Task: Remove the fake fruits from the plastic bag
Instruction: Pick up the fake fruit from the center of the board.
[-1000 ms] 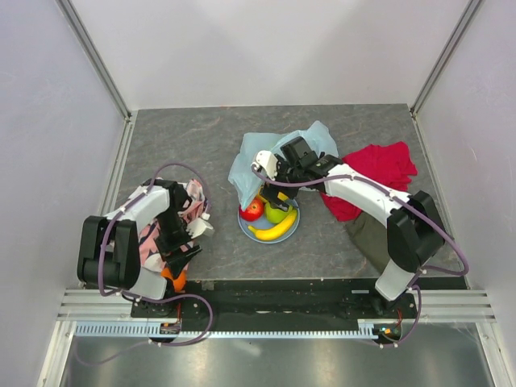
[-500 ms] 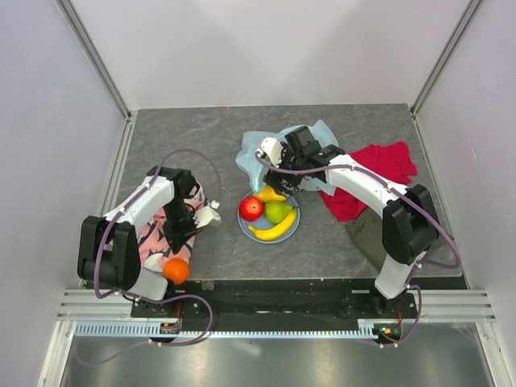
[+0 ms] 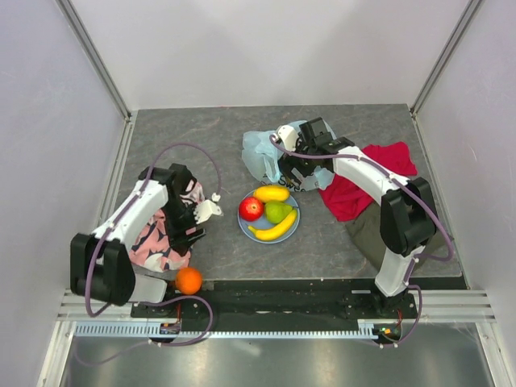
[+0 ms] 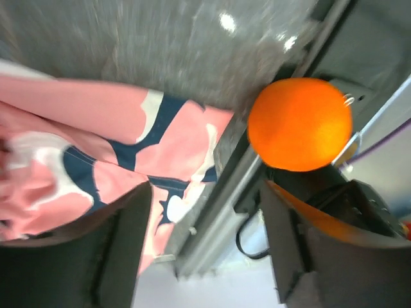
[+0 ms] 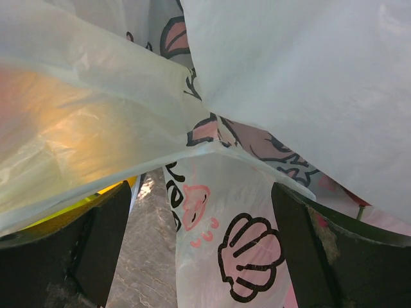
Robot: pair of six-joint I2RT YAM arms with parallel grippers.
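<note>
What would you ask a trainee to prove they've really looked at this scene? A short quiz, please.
1. True or false: the orange lies on the plate.
2. What lies beneath the left gripper? A. pink patterned cloth B. red cloth C. the plate
3. How many fruits are on the plate?

Key
1. False. It sits at the near edge, by the left arm's base.
2. A.
3. Four: red apple, green pear, banana and another yellow fruit.
</note>
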